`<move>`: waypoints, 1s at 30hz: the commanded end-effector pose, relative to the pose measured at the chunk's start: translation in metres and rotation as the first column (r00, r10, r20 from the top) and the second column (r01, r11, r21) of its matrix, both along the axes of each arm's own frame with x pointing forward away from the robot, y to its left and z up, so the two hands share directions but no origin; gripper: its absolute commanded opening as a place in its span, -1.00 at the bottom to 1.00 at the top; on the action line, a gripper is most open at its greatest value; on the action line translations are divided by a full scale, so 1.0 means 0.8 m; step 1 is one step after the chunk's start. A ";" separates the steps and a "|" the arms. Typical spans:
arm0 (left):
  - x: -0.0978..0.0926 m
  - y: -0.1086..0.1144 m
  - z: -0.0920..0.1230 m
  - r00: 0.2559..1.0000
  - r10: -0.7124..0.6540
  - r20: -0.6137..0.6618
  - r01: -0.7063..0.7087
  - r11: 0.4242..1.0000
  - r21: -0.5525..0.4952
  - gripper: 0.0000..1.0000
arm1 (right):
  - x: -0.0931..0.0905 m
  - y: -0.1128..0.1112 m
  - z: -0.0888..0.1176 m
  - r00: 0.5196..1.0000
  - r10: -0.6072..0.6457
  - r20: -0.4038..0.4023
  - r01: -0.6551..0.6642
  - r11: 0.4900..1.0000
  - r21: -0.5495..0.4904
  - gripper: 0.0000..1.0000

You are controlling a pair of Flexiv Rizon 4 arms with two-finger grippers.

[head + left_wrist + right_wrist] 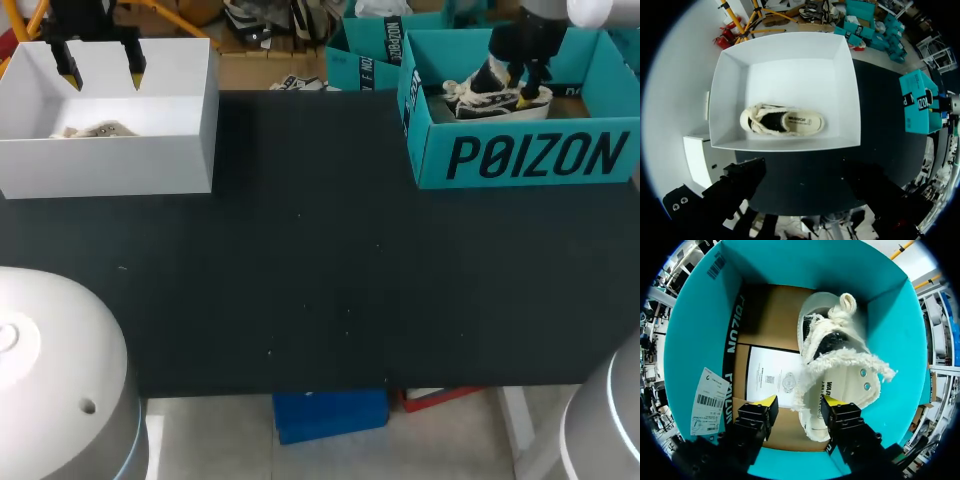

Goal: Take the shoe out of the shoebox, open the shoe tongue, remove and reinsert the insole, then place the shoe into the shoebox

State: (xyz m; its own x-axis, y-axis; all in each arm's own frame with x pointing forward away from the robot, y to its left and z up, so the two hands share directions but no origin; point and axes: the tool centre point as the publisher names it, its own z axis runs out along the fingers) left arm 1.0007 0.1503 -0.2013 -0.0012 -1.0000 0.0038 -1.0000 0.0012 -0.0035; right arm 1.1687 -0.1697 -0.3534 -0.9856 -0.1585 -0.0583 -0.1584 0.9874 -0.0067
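A white canvas shoe with frayed edges and a pale inside lies tilted in the teal shoebox at the back right. My right gripper hangs over its heel end. In the right wrist view the right gripper is open. One yellow tip is over the shoe at its opening, the other stands outside the collar above the box floor, and the frayed side wall lies between them. My left gripper hangs open above the white box at the back left.
The white box holds another pale shoe lying on its floor. A printed paper sheet covers the teal shoebox floor beside the shoe. A second teal box stands behind. The black table spreads between the two boxes.
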 end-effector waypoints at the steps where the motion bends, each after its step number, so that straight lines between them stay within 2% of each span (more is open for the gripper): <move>1: 0.000 0.000 0.001 1.000 0.000 -0.002 0.000 1.000 0.002 1.00 | 0.023 0.002 -0.023 0.999 -0.002 -0.035 0.002 1.000 0.005 0.00; 3: 0.000 0.000 0.001 1.000 0.000 -0.002 0.000 1.000 0.002 1.00 | 0.024 0.005 -0.032 0.999 -0.001 -0.042 0.001 1.000 0.011 0.02; 4: 0.000 0.000 0.001 1.000 0.000 -0.002 0.000 1.000 0.002 1.00 | 0.025 0.005 -0.036 0.999 -0.001 -0.044 0.001 1.000 0.014 0.14; 7: 0.000 0.000 0.001 1.000 0.000 -0.002 0.000 1.000 0.002 1.00 | 0.025 0.007 -0.050 0.998 0.000 -0.056 0.001 1.000 0.020 0.15; 12: 0.000 0.000 0.001 1.000 0.000 -0.002 0.000 1.000 0.002 1.00 | 0.024 0.010 -0.070 0.997 0.003 -0.075 -0.001 1.000 0.025 0.01; 16: 0.000 0.000 0.001 1.000 0.000 -0.002 0.000 1.000 0.002 1.00 | 0.024 0.010 -0.077 0.997 0.002 -0.079 0.000 1.000 0.023 -0.01; 17: 0.000 0.000 0.001 1.000 0.000 -0.002 0.000 1.000 0.002 1.00 | 0.024 0.010 -0.078 0.997 0.002 -0.080 -0.001 1.000 0.021 -0.07; 18: 0.000 0.000 0.001 1.000 0.000 -0.002 0.000 1.000 0.002 1.00 | 0.024 0.010 -0.079 0.997 0.001 -0.080 0.000 1.000 0.017 -0.32; 19: 0.000 0.000 0.001 1.000 0.000 -0.002 0.000 1.000 0.002 1.00 | 0.024 0.009 -0.080 0.997 -0.002 -0.080 0.003 1.000 0.011 -0.90; 20: 0.000 0.000 0.001 1.000 0.000 -0.002 0.000 1.000 0.002 1.00 | 0.025 0.009 -0.081 0.997 -0.003 -0.081 0.003 1.000 0.010 -1.00; 25: 0.000 0.000 0.001 1.000 0.000 -0.002 0.000 1.000 0.002 1.00 | 0.025 0.008 -0.069 0.998 -0.010 -0.069 0.010 1.000 -0.001 -1.00; 30: 0.000 0.000 0.001 1.000 0.000 -0.002 0.000 1.000 0.002 1.00 | 0.023 0.008 -0.046 0.999 -0.010 -0.051 0.010 1.000 -0.014 -1.00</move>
